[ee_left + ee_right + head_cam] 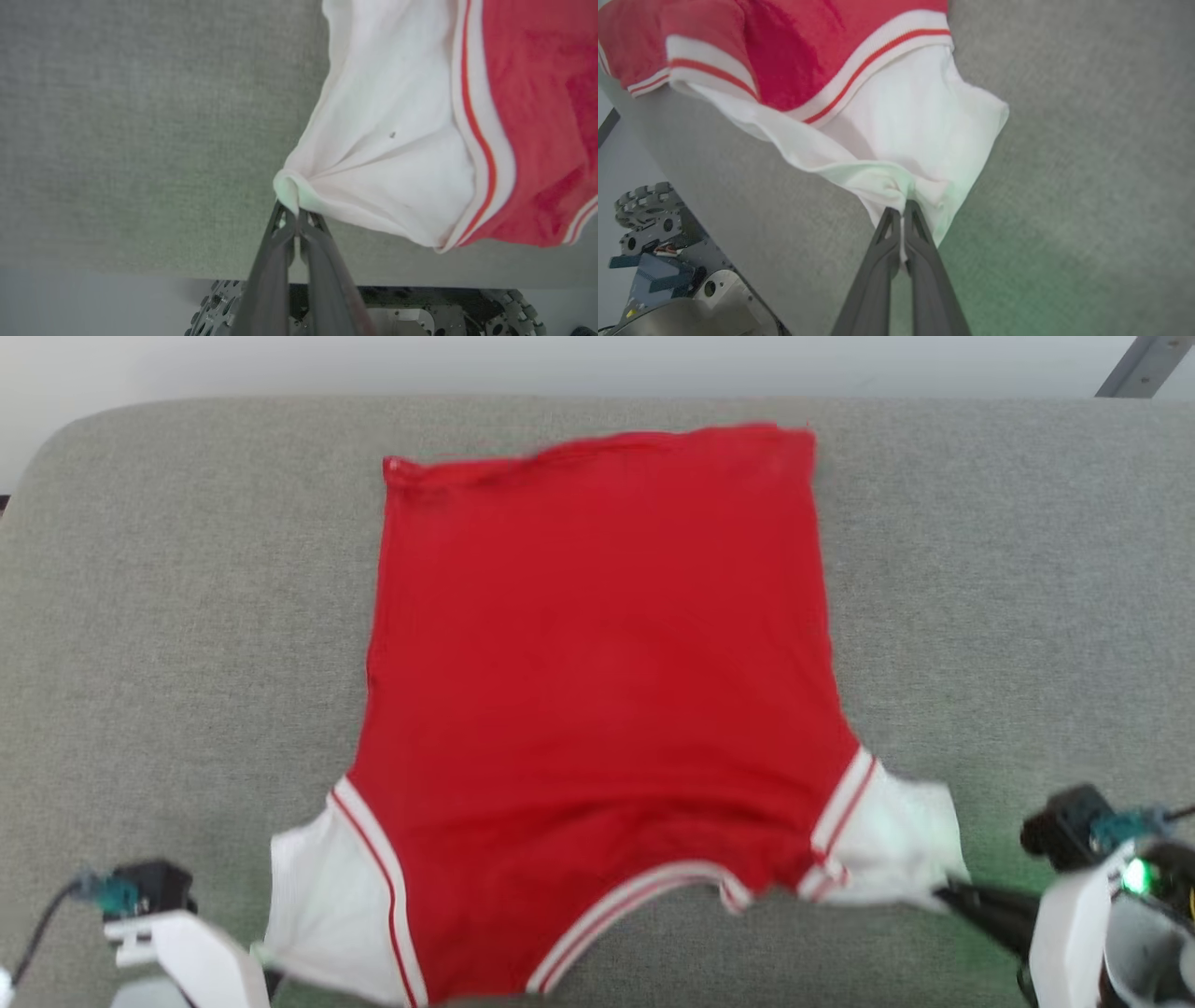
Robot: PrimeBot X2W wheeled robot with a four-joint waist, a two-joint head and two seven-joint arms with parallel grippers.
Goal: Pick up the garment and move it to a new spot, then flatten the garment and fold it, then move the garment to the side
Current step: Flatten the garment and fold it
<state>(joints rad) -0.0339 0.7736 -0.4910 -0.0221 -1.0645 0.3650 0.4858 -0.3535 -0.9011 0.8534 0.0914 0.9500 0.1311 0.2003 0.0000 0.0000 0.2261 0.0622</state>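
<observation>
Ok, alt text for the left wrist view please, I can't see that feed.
The left gripper is shut on a bunched corner of the garment, pinching its white sleeve where the fabric gathers into folds. The red body and striped trim run off to the right over a grey fabric surface; the robot's wheeled base shows below its edge.

The T-shirt (pixel 597 663) is laid flat at the centre of the fabric-covered tabletop (pixel 140 616) — hem (pixel 597 453) toward the far edge, neckline (pixel 644 887) at the near edge. The left sleeve (pixel 317 887) is pinched at its outer corner by the left gripper (pixel 294 219), the right sleeve (pixel 910 840) by the right gripper (pixel 903 212) — one gripper at either side.
</observation>
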